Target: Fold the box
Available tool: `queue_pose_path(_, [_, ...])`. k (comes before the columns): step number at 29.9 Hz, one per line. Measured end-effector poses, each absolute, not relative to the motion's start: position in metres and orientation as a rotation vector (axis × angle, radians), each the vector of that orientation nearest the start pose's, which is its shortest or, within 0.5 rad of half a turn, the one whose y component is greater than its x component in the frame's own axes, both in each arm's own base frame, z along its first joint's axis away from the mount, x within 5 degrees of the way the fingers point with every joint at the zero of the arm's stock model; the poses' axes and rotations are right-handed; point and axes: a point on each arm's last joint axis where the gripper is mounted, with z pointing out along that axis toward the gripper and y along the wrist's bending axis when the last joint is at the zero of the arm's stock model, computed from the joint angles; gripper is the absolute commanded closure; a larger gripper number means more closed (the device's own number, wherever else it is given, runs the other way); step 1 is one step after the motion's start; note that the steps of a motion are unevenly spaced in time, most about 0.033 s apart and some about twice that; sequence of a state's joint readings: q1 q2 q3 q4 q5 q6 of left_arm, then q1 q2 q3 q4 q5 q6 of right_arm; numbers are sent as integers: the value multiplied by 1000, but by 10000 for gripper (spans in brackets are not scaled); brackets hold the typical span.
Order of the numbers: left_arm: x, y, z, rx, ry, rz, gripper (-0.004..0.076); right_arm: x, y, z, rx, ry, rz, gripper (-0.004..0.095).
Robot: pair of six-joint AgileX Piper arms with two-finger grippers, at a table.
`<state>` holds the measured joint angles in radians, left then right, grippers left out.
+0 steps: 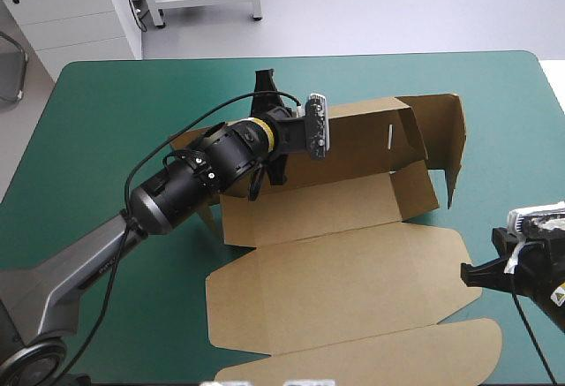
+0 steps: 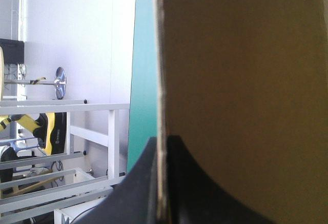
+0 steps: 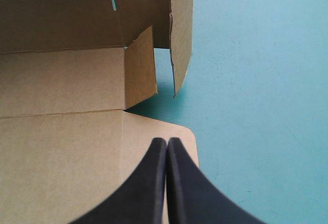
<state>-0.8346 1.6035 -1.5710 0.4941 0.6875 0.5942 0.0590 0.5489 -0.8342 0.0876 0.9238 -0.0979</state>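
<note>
Broadly, the teal-green surface [image 1: 106, 94] fills the high view, and the brown box [image 1: 353, 271] lies across its centre and lower right as a partly raised sheet. Its wide lid panels are flat toward the bottom of the frame. A far wall [image 1: 362, 134] stands up at upper centre, and a side wall [image 1: 446, 130] is raised at upper right with a small flap turned inward beside it.

The step in hand looks like raising and tucking the walls. The far wall is held up, but the corner at upper right is loose and not locked. The next move probably calls for the free arm to reach up to that corner and press the side wall and flap in against the far wall while the other arm keeps the board steady.

The left fingers [image 2: 136, 188] are pinched almost together with the far wall's edge between them. The right fingers [image 3: 151, 183] meet in one pointed arch and hold nothing. They are over the rounded corner of a flat lid panel at lower right, well above it and not touching it.
</note>
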Motion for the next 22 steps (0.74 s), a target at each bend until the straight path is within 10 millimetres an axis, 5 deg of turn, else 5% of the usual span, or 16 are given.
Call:
queue_pose_path(12, [269,-258,350,1618,1321,535,731,82,11,368,-145,2116,80,923])
queue_pose_path(22, [242,-246,363,1599,1133,511,731,82,11,367,-138,2118,84,923])
